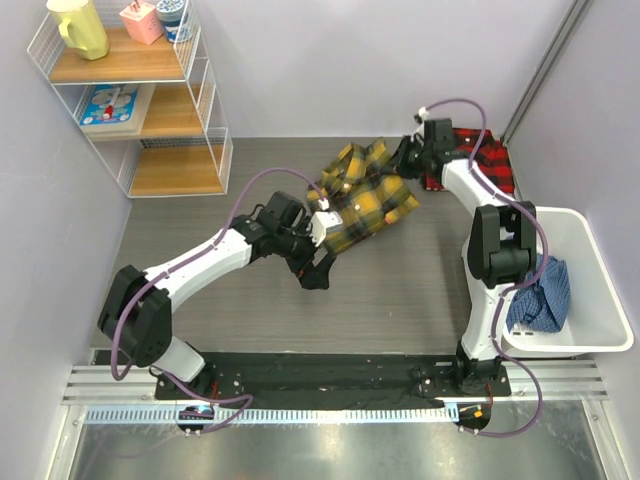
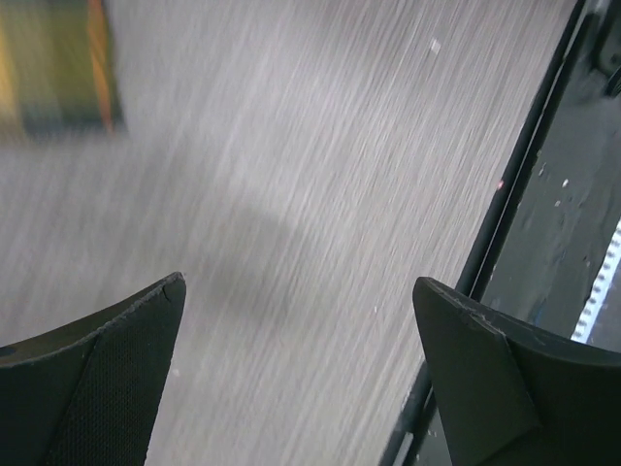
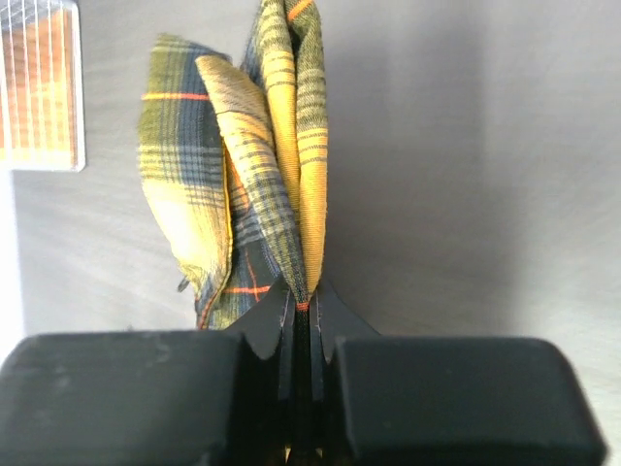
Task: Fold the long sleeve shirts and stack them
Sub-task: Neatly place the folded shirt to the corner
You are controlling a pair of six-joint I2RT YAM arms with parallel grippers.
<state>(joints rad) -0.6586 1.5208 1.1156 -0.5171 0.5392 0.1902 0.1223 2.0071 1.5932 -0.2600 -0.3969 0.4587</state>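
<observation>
Two grippers: right gripper (image 3: 303,303), jaws clenched on yellow plaid shirt (image 1: 370,200) edge; left gripper (image 2: 296,291), jaws released, empty. Fabric likely light, limp; take hold at hem corners.

The overhead view looks down from behind the arm bases (image 1: 478,360) on the whole surface (image 1: 250,290) around the yellow shirt (image 1: 365,205). The left wrist view faces bare surface close up, with the shirt at its corner. The right wrist view is nearest the shirt.
</observation>
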